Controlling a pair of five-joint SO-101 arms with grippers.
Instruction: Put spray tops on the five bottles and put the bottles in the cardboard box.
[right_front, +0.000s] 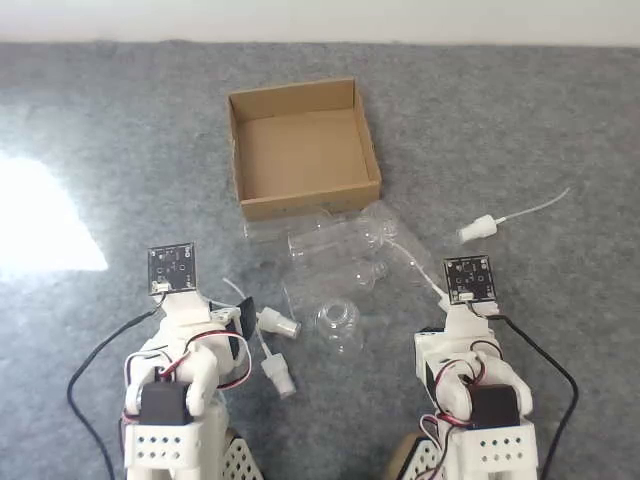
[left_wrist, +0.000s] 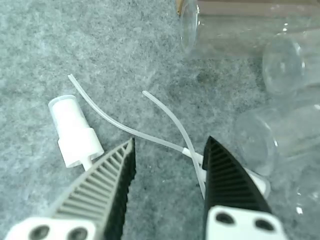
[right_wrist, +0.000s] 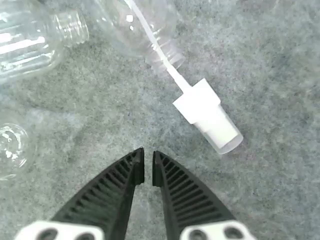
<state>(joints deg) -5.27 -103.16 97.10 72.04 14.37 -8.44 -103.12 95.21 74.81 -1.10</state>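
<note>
Several clear bottles (right_front: 335, 240) lie on their sides on the grey carpet in front of the open cardboard box (right_front: 240, 150), which holds nothing. My left gripper (left_wrist: 170, 145) is open just above the carpet, over the thin tubes of two white spray tops (left_wrist: 75, 132); the second one (left_wrist: 259, 181) lies partly under one finger. Both lie at the bottles' left (right_front: 278, 323). My right gripper (right_wrist: 148, 154) is shut, holding nothing, a short way from a third spray top (right_wrist: 207, 117), whose tube runs to the neck of a bottle (right_wrist: 135, 20).
Another spray top (right_front: 478, 229) with a long tube lies apart at the right of the bottles. One bottle (right_front: 338, 325) rests between the two arms. A bright patch of light (right_front: 35, 220) falls on the carpet at the left.
</note>
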